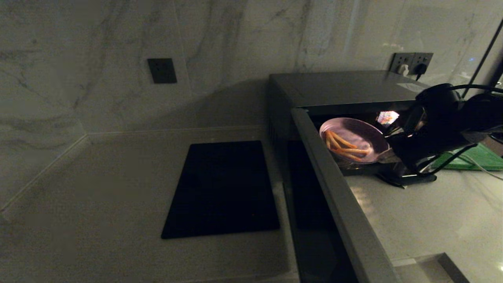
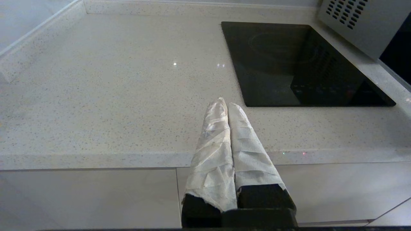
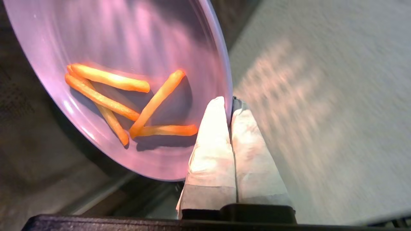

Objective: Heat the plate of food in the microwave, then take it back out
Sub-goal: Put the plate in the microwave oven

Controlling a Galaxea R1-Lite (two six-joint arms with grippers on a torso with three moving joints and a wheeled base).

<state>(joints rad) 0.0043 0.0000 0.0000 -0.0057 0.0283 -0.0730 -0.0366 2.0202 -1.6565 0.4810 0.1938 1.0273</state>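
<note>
The right gripper (image 3: 230,102) pinches the tilted pale-lavender plate of golden food sticks (image 1: 355,139) at its 4 o'clock rim — boxy black-and-silver microwave (image 1: 338,88) interior mostly hidden — left gripper (image 2: 227,106) closed, empty.

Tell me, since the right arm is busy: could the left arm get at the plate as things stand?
Probably not. The open door stands between the left gripper, parked at the counter's edge, and the plate, which the right gripper holds.

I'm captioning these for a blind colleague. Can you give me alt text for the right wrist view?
The right hand pinches the rim of a tilted plate carrying five fries. A pale counter lies beside it, with a dark surface beneath the plate.
</note>
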